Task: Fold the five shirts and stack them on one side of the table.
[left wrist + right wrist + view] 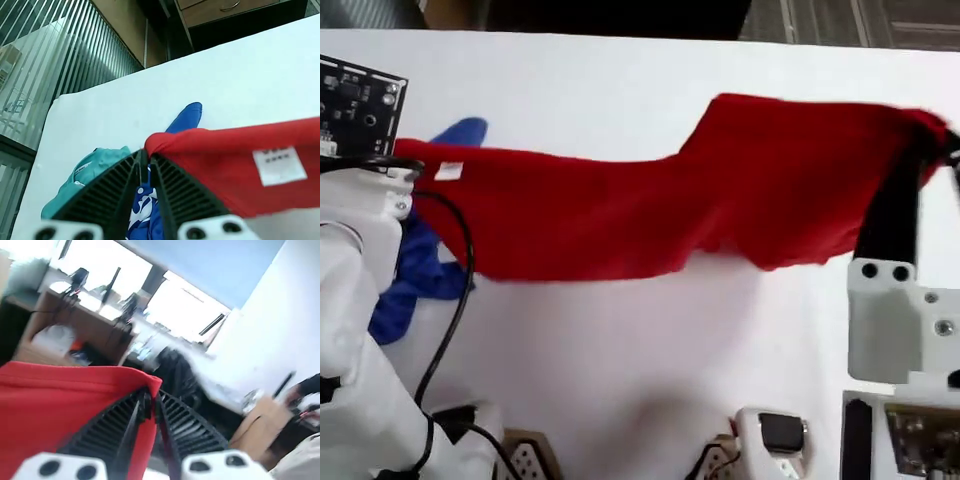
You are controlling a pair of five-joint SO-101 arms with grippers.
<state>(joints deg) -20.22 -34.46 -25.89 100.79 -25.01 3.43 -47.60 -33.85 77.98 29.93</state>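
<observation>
The red shirt point(650, 210) is held stretched across the far half of the worktop point(620, 350), almost from its left edge to its right edge. The left pincer point(148, 156) is closed tight on one end of the cloth; the right pincer point(151, 399) is closed just as tight on the other end. A blue shirt point(415, 270) lies crumpled by the left edge, partly under the red one; a teal shirt point(82, 172) sits just beside it.

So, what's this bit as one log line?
left tool: shut on red shirt | right tool: shut on red shirt | state: stretched between both
</observation>
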